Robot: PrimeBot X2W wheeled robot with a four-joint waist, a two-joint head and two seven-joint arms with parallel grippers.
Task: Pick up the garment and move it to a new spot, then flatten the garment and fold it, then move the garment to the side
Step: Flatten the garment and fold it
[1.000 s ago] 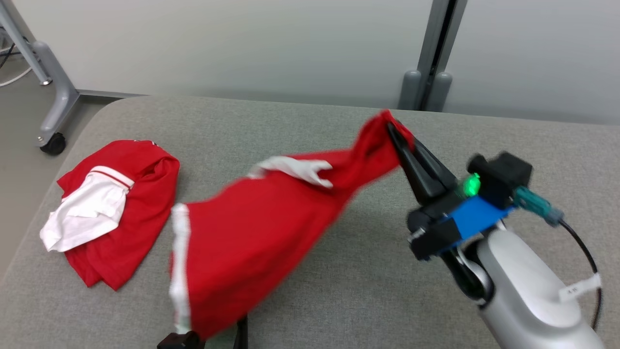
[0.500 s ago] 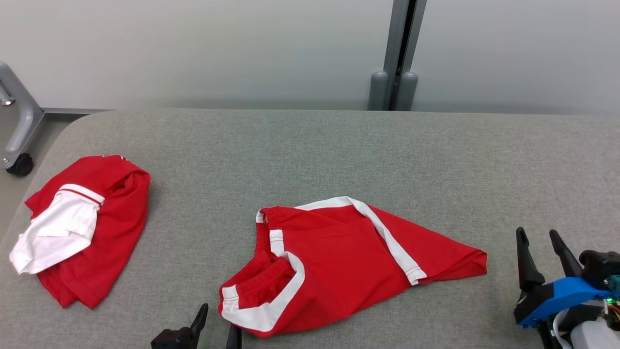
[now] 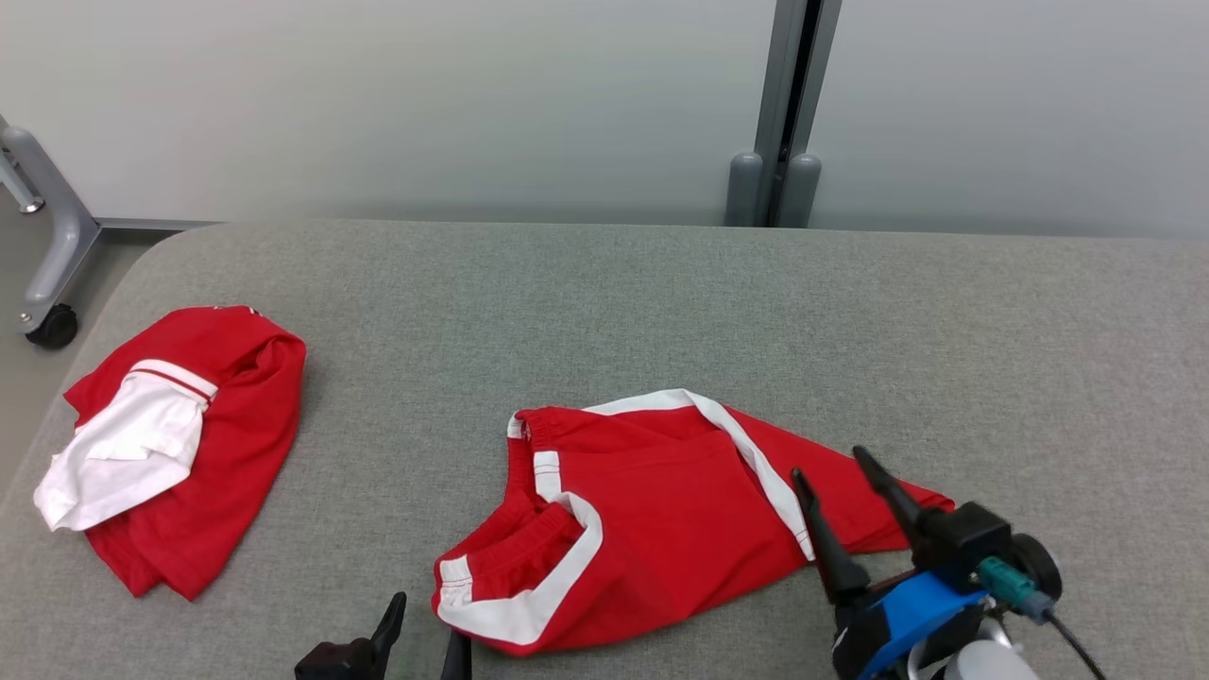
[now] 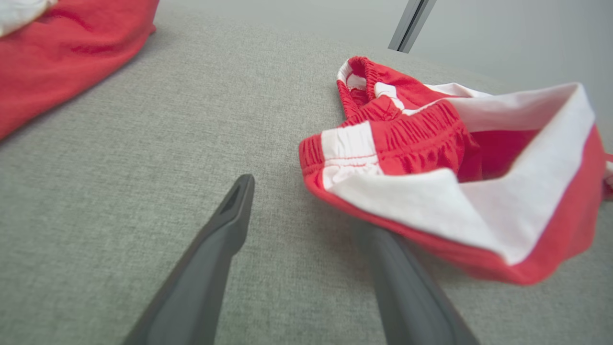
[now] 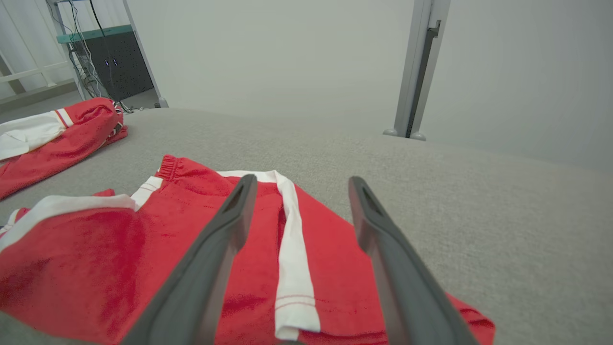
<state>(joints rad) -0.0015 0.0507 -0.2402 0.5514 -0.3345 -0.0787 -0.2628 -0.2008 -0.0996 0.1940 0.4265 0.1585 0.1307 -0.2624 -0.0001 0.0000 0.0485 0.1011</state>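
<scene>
Flattening step, I judge: red white-striped shorts [image 3: 661, 510] crumpled on grey fabric surface [image 3: 567, 302].
My left tool [image 3: 427, 619] and right tool [image 3: 829, 463] stand wide open, empty; next, grip two edges, stretch.

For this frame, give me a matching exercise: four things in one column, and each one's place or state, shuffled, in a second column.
Things:
1. red shorts
2. bunched red and white garment
3. left end effector
4. right end effector

Places or states:
A. open, fingers over the right end of the shorts
B. heaped at the left end of the table
C. open, at the near left corner of the shorts
D. lying mid-table, a white stripe facing up

Pairs: 1-D, 2-B, 3-C, 4-A
</scene>
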